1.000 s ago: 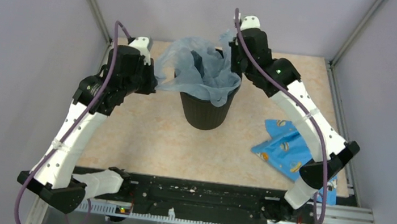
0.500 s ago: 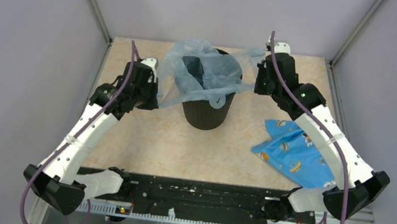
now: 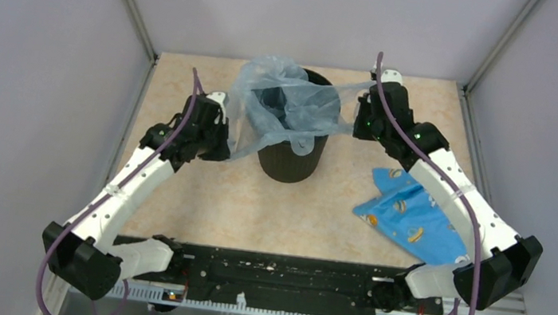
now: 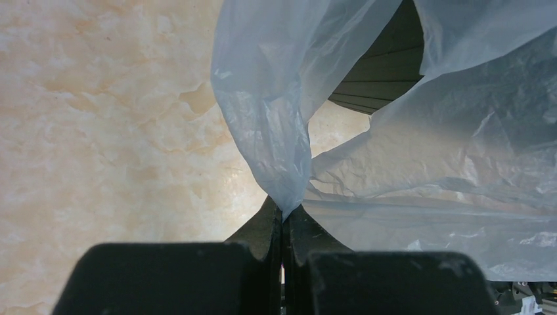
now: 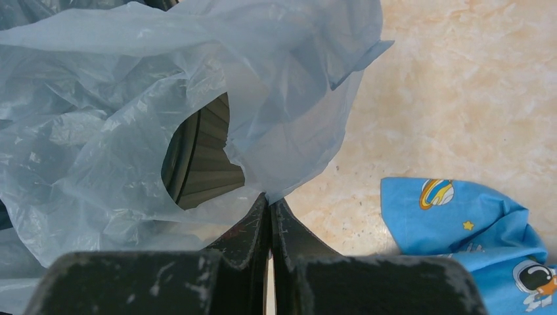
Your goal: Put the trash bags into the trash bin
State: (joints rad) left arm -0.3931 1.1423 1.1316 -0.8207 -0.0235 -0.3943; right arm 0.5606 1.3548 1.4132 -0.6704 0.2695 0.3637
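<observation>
The round black trash bin point(image 3: 288, 159) stands at mid-table. A pale grey-blue translucent trash bag point(image 3: 282, 102) is spread over its mouth and hangs down its sides. My left gripper point(image 3: 223, 141) is shut on the bag's left edge, low beside the bin. In the left wrist view the film point(image 4: 276, 125) runs pinched into the closed left gripper point(image 4: 284, 213). My right gripper point(image 3: 359, 113) is shut on the bag's right edge, pulled taut at rim height. In the right wrist view the film point(image 5: 289, 131) feeds into the closed right gripper point(image 5: 270, 200), and the bin's ribbed wall point(image 5: 203, 164) shows through a gap.
A blue patterned cloth point(image 3: 409, 218) lies on the table at right, under the right forearm, and appears in the right wrist view point(image 5: 473, 230). Grey walls with metal posts close in the beige table point(image 3: 199, 196) on three sides.
Both arms have come down and spread apart, stretching the bag's mouth wider over the bin. The left gripper has moved lower and toward the front; the right moved right and down.
</observation>
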